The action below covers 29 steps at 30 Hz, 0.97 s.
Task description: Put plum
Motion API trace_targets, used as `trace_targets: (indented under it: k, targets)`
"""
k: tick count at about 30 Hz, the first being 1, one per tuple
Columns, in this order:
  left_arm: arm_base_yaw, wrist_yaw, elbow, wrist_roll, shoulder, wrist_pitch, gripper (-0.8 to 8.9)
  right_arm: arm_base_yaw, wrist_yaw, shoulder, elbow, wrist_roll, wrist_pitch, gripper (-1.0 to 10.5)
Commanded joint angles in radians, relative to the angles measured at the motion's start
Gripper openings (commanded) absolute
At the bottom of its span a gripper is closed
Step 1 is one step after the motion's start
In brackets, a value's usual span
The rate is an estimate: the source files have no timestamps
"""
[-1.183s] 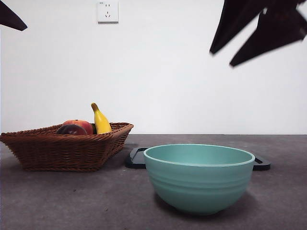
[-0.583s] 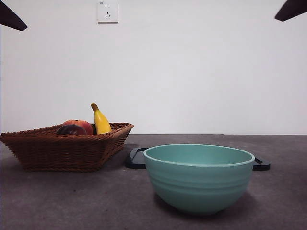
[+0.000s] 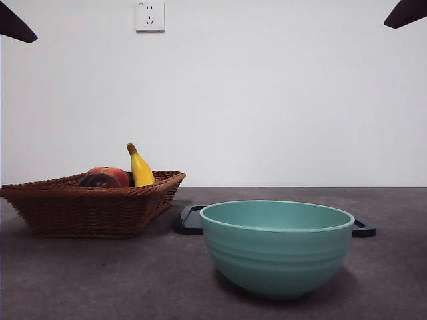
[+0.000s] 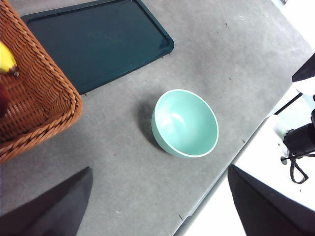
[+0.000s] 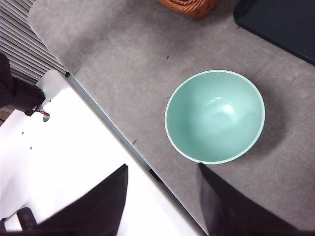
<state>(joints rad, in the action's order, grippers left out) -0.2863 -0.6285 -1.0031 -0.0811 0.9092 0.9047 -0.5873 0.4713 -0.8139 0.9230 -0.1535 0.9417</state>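
Note:
The plum (image 3: 99,181) is a dark round fruit lying in the brown wicker basket (image 3: 87,210) at the left, only its top showing over the rim. It rests against a red-orange fruit (image 3: 113,174), with a yellow banana (image 3: 140,168) beside them. My left gripper (image 4: 160,169) hangs high over the table, open and holding nothing, with the basket (image 4: 34,98) off to one side. My right gripper (image 5: 162,167) is also high, open and holding nothing, near the table's edge by the bowl. Neither wrist view shows the plum clearly.
A teal bowl (image 3: 277,247) stands near the front, right of the basket, with nothing in it (image 5: 215,115). A dark flat tray (image 4: 98,39) lies behind it. Black arm tips show at the front view's top left (image 3: 13,23) and top right (image 3: 407,12).
One arm that hung large at the upper right a second ago has risen away; only its tip stays at the top right corner. The fruit, basket and bowl have not moved.

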Motion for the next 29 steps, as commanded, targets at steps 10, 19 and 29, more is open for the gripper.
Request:
trace_targets:
  k: [10, 19, 29]
  targets:
    - [-0.004, -0.008, -0.019, -0.012, 0.006, -0.004, 0.53, -0.007, 0.0, -0.008, 0.016, 0.027, -0.005, 0.1]
    - [-0.004, -0.007, -0.019, -0.012, 0.006, -0.006, 0.07, -0.007, 0.0, -0.008, 0.016, 0.031, -0.007, 0.1]
    - [-0.004, -0.007, -0.019, -0.012, 0.006, -0.007, 0.07, -0.007, 0.0, -0.008, 0.016, 0.031, -0.029, 0.1]
